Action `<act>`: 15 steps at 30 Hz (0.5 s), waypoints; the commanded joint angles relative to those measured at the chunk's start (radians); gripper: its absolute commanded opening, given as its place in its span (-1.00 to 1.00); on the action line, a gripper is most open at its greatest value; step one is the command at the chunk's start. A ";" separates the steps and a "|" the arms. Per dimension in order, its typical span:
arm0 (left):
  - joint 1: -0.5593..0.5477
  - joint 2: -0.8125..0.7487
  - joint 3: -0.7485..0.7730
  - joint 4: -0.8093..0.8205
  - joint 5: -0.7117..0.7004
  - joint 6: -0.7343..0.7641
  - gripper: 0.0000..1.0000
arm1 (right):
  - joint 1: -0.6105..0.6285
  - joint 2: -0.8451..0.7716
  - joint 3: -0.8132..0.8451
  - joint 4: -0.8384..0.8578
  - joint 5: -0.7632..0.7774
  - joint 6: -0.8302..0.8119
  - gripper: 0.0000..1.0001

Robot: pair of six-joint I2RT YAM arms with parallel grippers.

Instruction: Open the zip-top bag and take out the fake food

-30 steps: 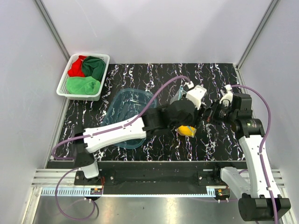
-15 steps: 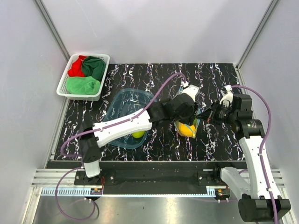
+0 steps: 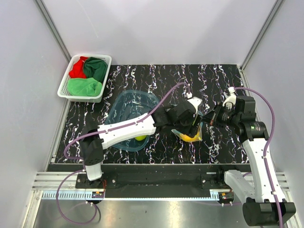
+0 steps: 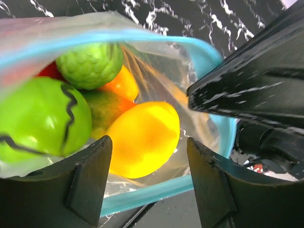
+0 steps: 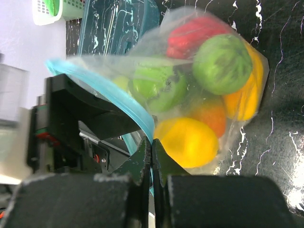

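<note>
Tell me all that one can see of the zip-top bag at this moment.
The zip-top bag is a clear, floppy plastic pouch with a teal zip strip along its mouth, which gapes open. It rests on the black marbled table, full of fake food. The right gripper pinches the strip; the open left gripper faces the mouth.

Overhead from behind; both wrist views close on the zip-top bag (image 4: 161, 85)

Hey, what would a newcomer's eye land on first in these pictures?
The zip-top bag, right of centre on the table, bulging with glossy fake food in yellow, green, orange and red. The right claw pinches its teal zip strip, while the left claw hangs open at its mouth.
</note>
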 commanded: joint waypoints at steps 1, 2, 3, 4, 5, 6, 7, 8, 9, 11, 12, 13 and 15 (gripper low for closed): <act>-0.002 -0.006 -0.035 0.007 0.075 0.007 0.38 | 0.011 -0.012 0.003 0.034 -0.013 -0.006 -1.00; -0.003 0.001 -0.042 0.006 0.081 0.011 0.40 | 0.011 -0.013 0.003 0.031 -0.013 -0.007 -1.00; -0.003 0.002 -0.048 0.006 0.087 0.011 0.42 | 0.011 -0.013 0.002 0.029 -0.013 -0.007 -1.00; -0.006 0.007 -0.058 0.009 0.088 0.014 0.43 | 0.011 -0.012 0.002 0.025 -0.014 -0.009 -1.00; -0.011 0.011 -0.066 0.014 0.088 0.011 0.44 | 0.011 -0.013 0.002 0.022 -0.014 -0.007 -1.00; -0.014 0.016 -0.075 0.021 0.084 0.009 0.44 | 0.011 -0.013 -0.003 0.020 -0.016 -0.007 -1.00; -0.025 0.022 -0.086 0.033 0.078 0.023 0.47 | 0.011 -0.016 -0.006 0.019 -0.018 -0.007 -1.00; -0.028 0.027 -0.103 0.064 0.074 0.029 0.47 | 0.011 -0.018 -0.009 0.017 -0.021 -0.004 -1.00; -0.032 0.027 -0.114 0.082 0.071 0.044 0.49 | 0.011 -0.019 -0.013 0.019 -0.024 -0.004 -1.00; -0.043 0.030 -0.140 0.147 0.069 0.063 0.53 | 0.011 -0.018 -0.017 0.013 -0.033 0.001 -1.00; -0.045 0.034 -0.140 0.155 0.049 0.070 0.54 | 0.011 -0.016 -0.018 0.011 -0.036 0.002 -1.00; -0.046 0.048 -0.140 0.161 0.046 0.075 0.54 | 0.011 -0.018 -0.018 0.006 -0.040 0.002 -1.00; -0.045 0.063 -0.144 0.178 0.025 0.078 0.54 | 0.011 -0.018 -0.018 0.000 -0.044 0.004 -1.00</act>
